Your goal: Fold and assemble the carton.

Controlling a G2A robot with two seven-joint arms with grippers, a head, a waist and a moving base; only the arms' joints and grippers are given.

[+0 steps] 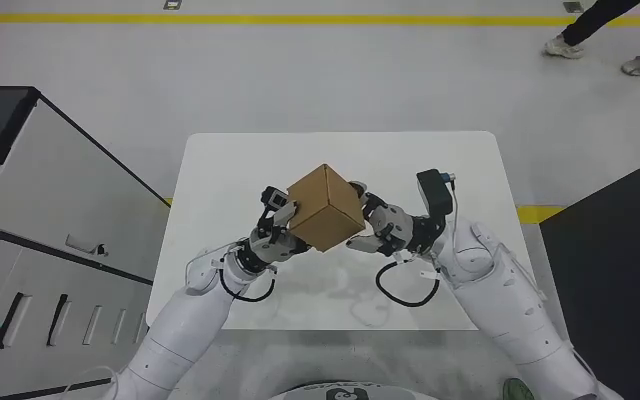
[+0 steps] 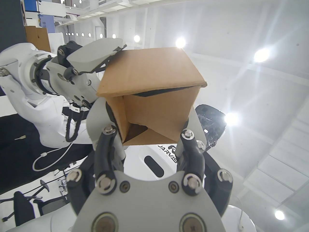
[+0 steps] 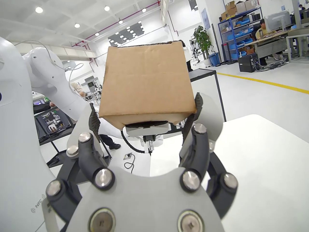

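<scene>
The left end effector holds one brown carton [image 1: 326, 207] clear of the white counter [image 1: 440, 170], above its middle. In the top view the left end effector [image 1: 283, 214] is clamped on the carton at 8 o'clock and the right end effector [image 1: 366, 220] is open beside it at 4 o'clock. The carton sits tilted. In the left wrist view, one flap [image 2: 154, 73] stands slightly ajar.

The carton [image 1: 326, 207] is hanging above the middle of the counter [image 1: 440, 160], lifted off its surface and tilted on a corner. It is sitting between the two arms: the left gripper [image 1: 283, 215] is clasping its left side, with fingers on opposite faces, and the right gripper [image 1: 367, 222] is open at its right side.
</scene>
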